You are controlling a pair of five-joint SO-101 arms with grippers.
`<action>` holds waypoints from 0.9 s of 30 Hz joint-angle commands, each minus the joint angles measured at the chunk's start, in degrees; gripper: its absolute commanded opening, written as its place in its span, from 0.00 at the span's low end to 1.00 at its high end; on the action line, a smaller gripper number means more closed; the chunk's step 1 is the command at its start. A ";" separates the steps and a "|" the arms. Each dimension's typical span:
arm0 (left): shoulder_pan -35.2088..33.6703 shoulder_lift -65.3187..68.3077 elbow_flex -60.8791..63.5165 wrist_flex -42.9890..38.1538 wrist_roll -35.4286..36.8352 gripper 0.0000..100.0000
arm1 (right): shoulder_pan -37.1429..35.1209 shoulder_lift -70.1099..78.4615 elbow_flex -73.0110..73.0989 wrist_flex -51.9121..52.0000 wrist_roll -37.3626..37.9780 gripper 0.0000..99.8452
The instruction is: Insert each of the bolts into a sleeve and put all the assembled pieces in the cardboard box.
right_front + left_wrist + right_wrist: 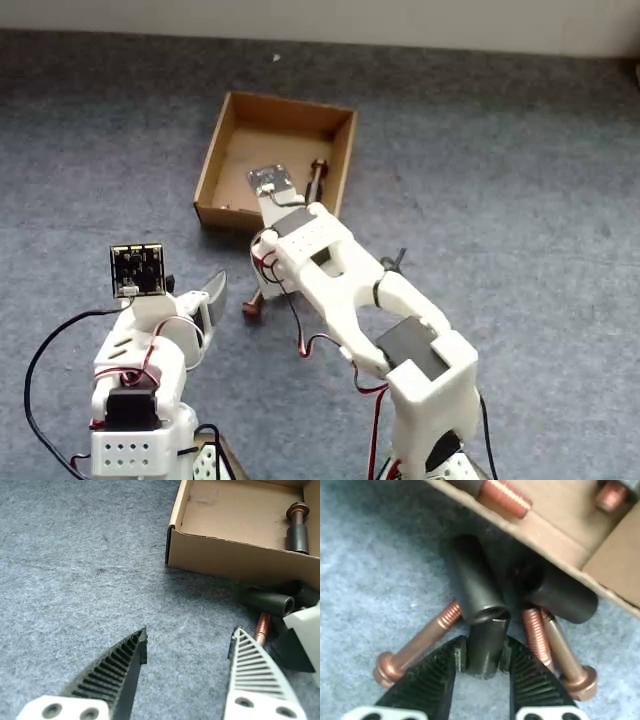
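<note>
My right gripper [484,652] is shut on a black sleeve [485,655] that lies on the carpet just outside the cardboard box [215,160]. Two more black sleeves [475,590] [560,597] rest against the box wall beside it. Three copper bolts lie among them: one [415,647] to one side and two [535,630] [570,667] to the other. Inside the box lie two assembled bolts and sleeves [297,527]. My left gripper [190,640] is open above bare carpet, a short way from a sleeve [270,602] and a bolt [261,627].
Grey carpet covers the whole floor around the box. The right arm [340,280] stretches from the front right to the box's near wall. The left arm [140,350] stands at the front left, with one bolt head [252,308] just beside its fingers.
</note>
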 commanded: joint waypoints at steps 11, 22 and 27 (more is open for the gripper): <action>-0.66 -0.13 -0.22 0.18 -0.70 0.28 | 1.19 -17.19 2.68 8.66 5.19 0.00; -0.66 -0.13 -0.22 0.18 -0.70 0.28 | 1.45 -51.91 24.75 8.57 5.19 0.00; -0.48 -0.04 -1.01 2.02 -2.11 0.28 | 8.31 -65.63 34.33 6.20 5.10 0.00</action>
